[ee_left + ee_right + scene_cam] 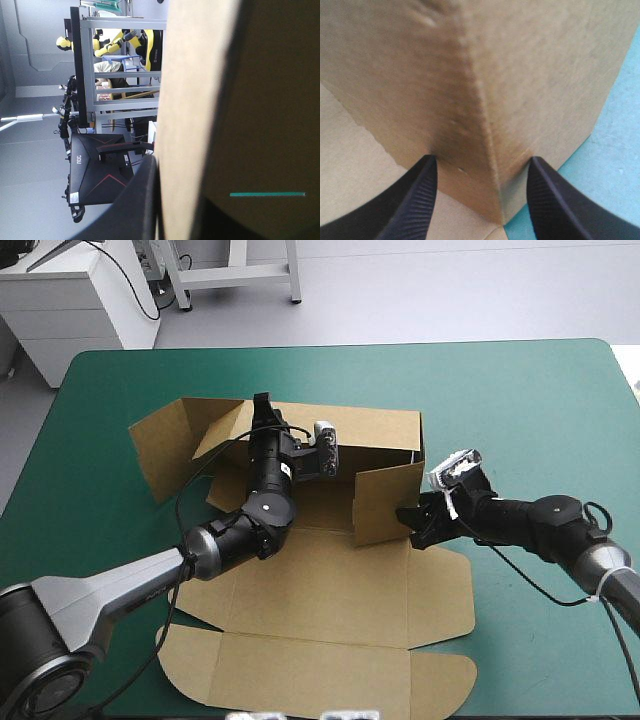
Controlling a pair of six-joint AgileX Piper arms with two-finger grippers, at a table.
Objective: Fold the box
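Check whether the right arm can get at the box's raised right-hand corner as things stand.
Likely yes: the right gripper is open, that corner of the box sits between its fingers, nothing blocking.

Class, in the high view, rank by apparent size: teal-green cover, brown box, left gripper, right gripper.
Largest: teal-green cover.
Next: brown box.
Smallest: left gripper and right gripper, which look about alike, so they are not ranked against each other.

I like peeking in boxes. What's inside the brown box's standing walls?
The left arm reaches in, its jaws shut on the box's far wall. Bare brown floor shows beside it. What lies under the arm is covered.
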